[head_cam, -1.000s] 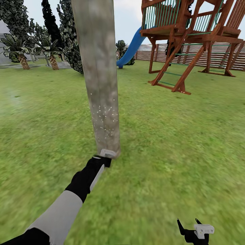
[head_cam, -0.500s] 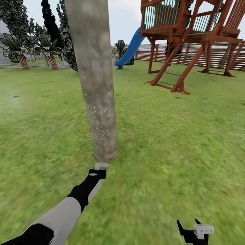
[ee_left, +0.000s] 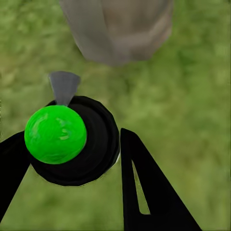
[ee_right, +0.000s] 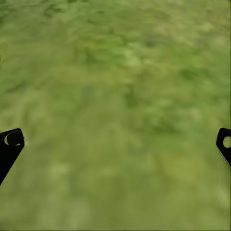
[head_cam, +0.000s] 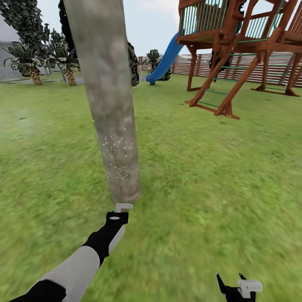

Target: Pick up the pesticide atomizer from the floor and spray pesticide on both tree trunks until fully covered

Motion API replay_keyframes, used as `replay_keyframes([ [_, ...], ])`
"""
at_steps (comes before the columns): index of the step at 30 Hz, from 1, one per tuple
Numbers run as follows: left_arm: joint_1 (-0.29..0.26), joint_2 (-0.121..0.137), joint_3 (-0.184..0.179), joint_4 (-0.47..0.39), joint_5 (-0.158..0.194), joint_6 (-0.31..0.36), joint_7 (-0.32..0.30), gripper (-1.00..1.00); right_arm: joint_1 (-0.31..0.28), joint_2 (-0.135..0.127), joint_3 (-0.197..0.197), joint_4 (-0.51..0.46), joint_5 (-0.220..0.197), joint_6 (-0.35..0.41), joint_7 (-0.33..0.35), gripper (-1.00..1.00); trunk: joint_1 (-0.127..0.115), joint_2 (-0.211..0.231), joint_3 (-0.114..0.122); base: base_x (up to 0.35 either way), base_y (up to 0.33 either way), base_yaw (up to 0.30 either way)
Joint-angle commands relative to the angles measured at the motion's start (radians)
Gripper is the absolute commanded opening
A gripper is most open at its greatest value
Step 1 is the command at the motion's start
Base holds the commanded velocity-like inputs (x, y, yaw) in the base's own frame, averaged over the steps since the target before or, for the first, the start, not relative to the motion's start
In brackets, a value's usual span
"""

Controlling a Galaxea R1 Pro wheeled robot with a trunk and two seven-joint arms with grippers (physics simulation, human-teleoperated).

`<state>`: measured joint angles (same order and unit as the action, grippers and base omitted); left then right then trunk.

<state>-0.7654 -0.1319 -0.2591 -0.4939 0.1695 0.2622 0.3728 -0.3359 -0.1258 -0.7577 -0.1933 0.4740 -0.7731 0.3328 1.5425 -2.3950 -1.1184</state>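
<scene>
The atomizer [ee_left: 72, 139] is sitting between the left gripper's [ee_left: 72, 159] dark fingers, which are closing on its round black body; its green dot is facing the wrist camera and its grey nozzle is pointing toward the trunk base. In the head view the atomizer [head_cam: 122, 207] is showing at the lower centre of the frame, at the tip of the left gripper [head_cam: 117, 217], just beside the foot of the trunk [head_cam: 110, 105]. White pesticide [head_cam: 118, 157] specks are dotting the trunk's lower part, a little left of centre; the bark above them is looking bare.

So the spraying step on this tree seems to be under way, with only a low patch covered. The next move is likely calling for lifting the nozzle up the trunk and working round it, then going on to the second tree.

The right gripper [head_cam: 240, 289] is hanging at the lower right over the grass [head_cam: 209, 176], its fingers spread wide and holding nothing.
</scene>
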Motion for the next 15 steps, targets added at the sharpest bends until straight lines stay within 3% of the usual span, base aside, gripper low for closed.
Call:
replay_keyframes([
  [1, 0.0, 0.0, 0.0, 0.0, 0.0, 0.0, 0.0, -1.0, 0.0, 0.0, 0.0, 0.0, 0.0, 0.0, 0.0, 1.0, 0.0, 0.0, 0.0, 0.195, -0.217, 0.274],
  [4, 0.0, -0.001, -0.001, 0.0, 0.001, 0.0, 0.0, -1.0, 0.0, 0.0, 0.0, 0.0, 0.0, 0.0, 0.0, 1.0, 0.0, 0.0, 0.0, 0.166, -0.232, 0.255],
  [13, 0.0, -0.003, -0.002, 0.0, 0.003, 0.0, 0.0, -1.0, 0.0, -0.001, 0.0, -0.001, 0.0, 0.0, 0.0, 1.0, 0.0, 0.0, 0.0, 0.109, -0.258, 0.024],
  [15, 0.0, -0.003, -0.002, 0.0, 0.003, 0.0, 0.0, -1.0, 0.0, -0.001, 0.0, -0.001, 0.0, 0.0, 0.0, 1.0, 0.0, 0.0, 0.0, 0.102, -0.264, 0.208],
])
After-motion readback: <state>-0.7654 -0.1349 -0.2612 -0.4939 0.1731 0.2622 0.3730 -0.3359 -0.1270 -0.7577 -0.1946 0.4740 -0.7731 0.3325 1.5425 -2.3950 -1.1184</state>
